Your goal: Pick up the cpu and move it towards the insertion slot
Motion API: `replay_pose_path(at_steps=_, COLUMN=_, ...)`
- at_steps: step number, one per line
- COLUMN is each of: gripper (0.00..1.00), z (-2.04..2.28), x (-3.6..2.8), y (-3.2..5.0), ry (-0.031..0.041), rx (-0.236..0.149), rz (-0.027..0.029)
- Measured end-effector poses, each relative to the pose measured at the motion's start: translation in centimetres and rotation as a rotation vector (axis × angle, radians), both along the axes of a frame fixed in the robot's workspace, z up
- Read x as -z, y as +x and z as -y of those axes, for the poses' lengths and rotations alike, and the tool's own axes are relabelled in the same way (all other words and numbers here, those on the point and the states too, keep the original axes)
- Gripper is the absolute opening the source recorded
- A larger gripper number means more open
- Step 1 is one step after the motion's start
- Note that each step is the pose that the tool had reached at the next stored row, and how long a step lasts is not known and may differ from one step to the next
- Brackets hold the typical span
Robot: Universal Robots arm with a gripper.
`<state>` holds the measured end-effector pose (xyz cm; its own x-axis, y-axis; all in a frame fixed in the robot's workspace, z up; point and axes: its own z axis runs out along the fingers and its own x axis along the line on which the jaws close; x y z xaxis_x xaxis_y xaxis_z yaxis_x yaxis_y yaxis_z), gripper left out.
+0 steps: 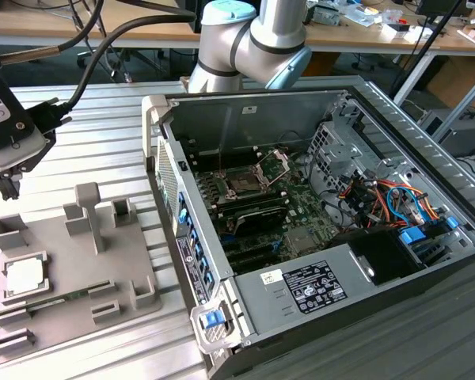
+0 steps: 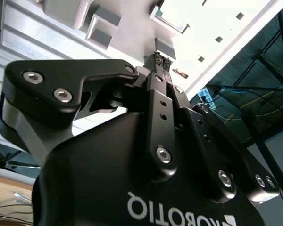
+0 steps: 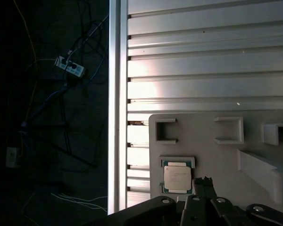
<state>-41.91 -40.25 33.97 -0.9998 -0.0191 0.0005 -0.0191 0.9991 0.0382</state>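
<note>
The gripper (image 1: 9,188) hangs over the far corner of the gray holding fixture (image 1: 63,257), at the exterior view's left. Its fingers point down and are pressed together with nothing between them; both wrist views show the tips meeting. The cpu (image 1: 24,275) lies flat in its square recess on that fixture, untouched. It sits below the gripper and a little nearer the exterior camera. In the first wrist view the cpu (image 3: 177,179) lies just beside the fingertips (image 3: 201,181), not under them. The chip is square, so no axis is longer, and its edges run parallel to the fixture's. A green memory stick (image 1: 59,298) lies in the groove next to it. The insertion slot (image 1: 244,184) sits on the motherboard inside the open computer case (image 1: 245,119), bracket raised. It is well apart from the cpu, toward the exterior view's right, across the slatted desk (image 1: 103,119).
</note>
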Motion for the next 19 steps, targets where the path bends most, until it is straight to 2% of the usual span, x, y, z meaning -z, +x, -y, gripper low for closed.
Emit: replay_pose_path(at_steps=19, gripper=0.11, z=0.0, x=0.4, y=-0.05, ry=0.0, rx=0.0, rz=0.0)
